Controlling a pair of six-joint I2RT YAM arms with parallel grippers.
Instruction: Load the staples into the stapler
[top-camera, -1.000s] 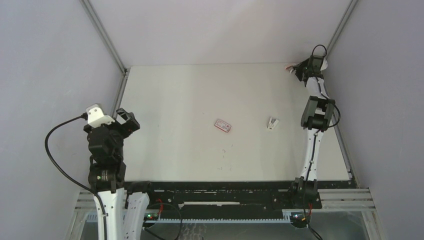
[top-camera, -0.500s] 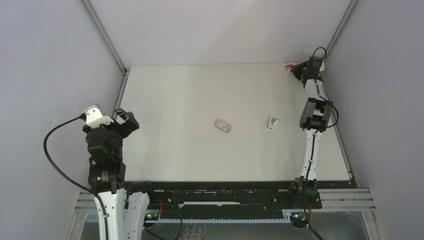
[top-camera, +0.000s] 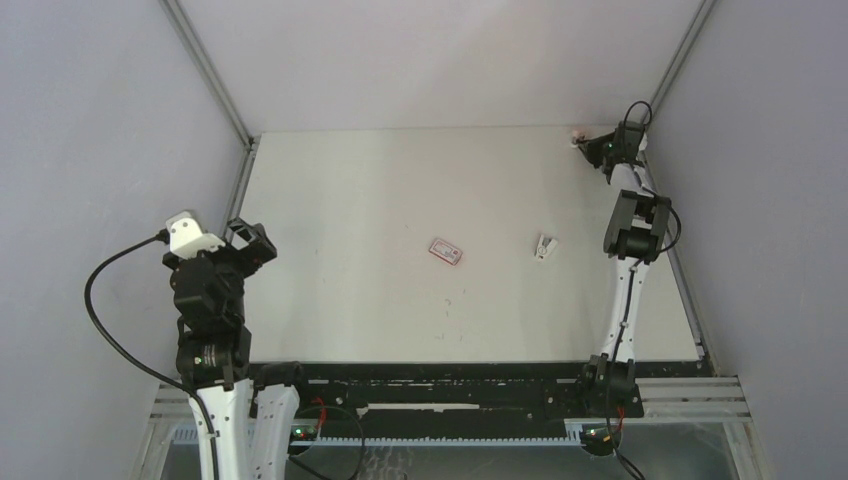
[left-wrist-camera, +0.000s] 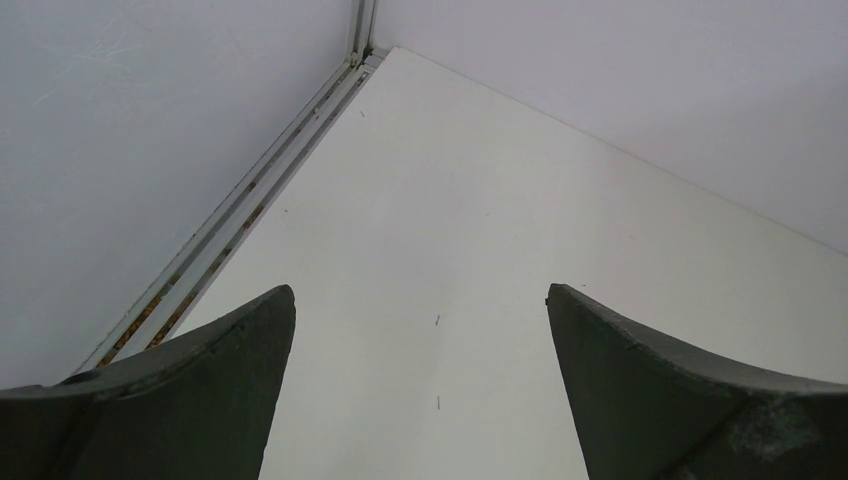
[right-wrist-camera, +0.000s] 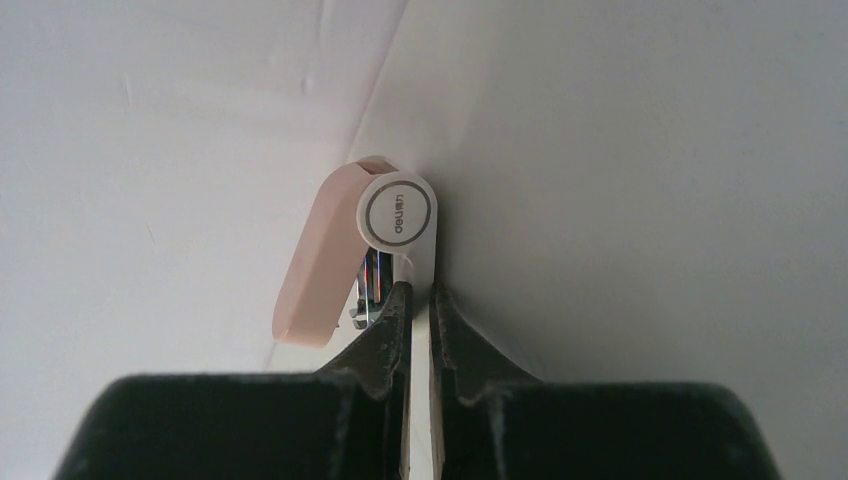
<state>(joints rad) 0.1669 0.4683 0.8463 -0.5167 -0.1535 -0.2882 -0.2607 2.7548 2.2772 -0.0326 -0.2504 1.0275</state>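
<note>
Right arm stretched to far corner — right pincer (right-wrist-camera: 420, 293) clenched on stapler (right-wrist-camera: 318, 262), left pincer (left-wrist-camera: 418, 296) released

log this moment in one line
right gripper: shut on stapler, far right corner | left gripper: open, empty | staples: mid-table, untouched

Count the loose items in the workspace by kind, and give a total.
stapler: 1
staples box: 1
pink-and-white clip: 1
Total: 3
</note>
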